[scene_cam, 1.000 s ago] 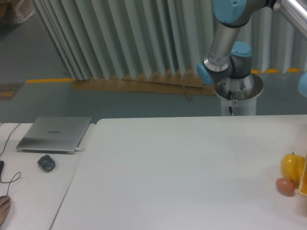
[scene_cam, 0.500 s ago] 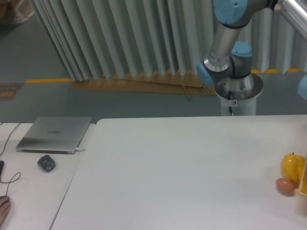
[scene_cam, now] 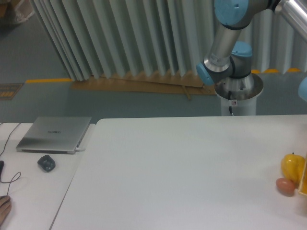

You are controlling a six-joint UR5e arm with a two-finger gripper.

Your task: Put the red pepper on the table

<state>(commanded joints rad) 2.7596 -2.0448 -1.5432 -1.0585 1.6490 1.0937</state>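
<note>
1. The red pepper appears nowhere in this view; where it sits cannot be told.
2. The table (scene_cam: pixel 182 172) lies white and flat across the lower frame.
3. At its right edge rests a yellow pepper (scene_cam: pixel 291 166), partly cut off, with a small pinkish-orange fruit (scene_cam: pixel 286 186) just in front of it.
4. The arm (scene_cam: pixel 229 43) rises behind the table and leaves the frame at upper right; the claw is out of sight, so its opening and any load cannot be told.
5. A side table (scene_cam: pixel 29 191) at left bears a closed silver laptop (scene_cam: pixel 55 134) and a dark mouse (scene_cam: pixel 46 163).
</note>
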